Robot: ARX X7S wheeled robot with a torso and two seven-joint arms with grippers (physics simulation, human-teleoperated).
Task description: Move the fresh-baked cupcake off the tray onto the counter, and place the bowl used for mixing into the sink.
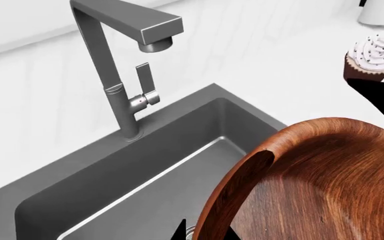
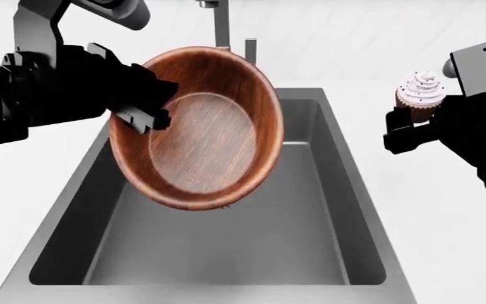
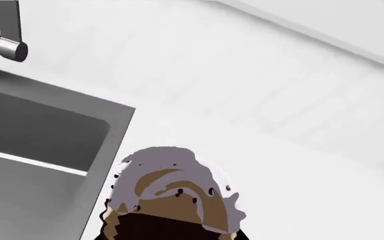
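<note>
The reddish-brown wooden bowl (image 2: 197, 145) hangs tilted over the dark grey sink (image 2: 328, 209), its rim pinched by my left gripper (image 2: 146, 117), which is shut on it. In the left wrist view the bowl (image 1: 325, 185) fills the near corner above the basin (image 1: 112, 195). My right gripper (image 2: 407, 126) is shut on the cupcake (image 2: 417, 95), holding it above the white counter (image 2: 445, 240) just right of the sink. The cupcake (image 3: 172, 192) shows close up in the right wrist view, and also in the left wrist view (image 1: 373, 57). The tray is out of view.
A tall steel faucet (image 1: 122, 75) with a side lever stands at the sink's back edge, behind the bowl (image 2: 222, 25). A white wall runs behind the counter. A white object (image 1: 382, 12) stands on the counter beyond the cupcake.
</note>
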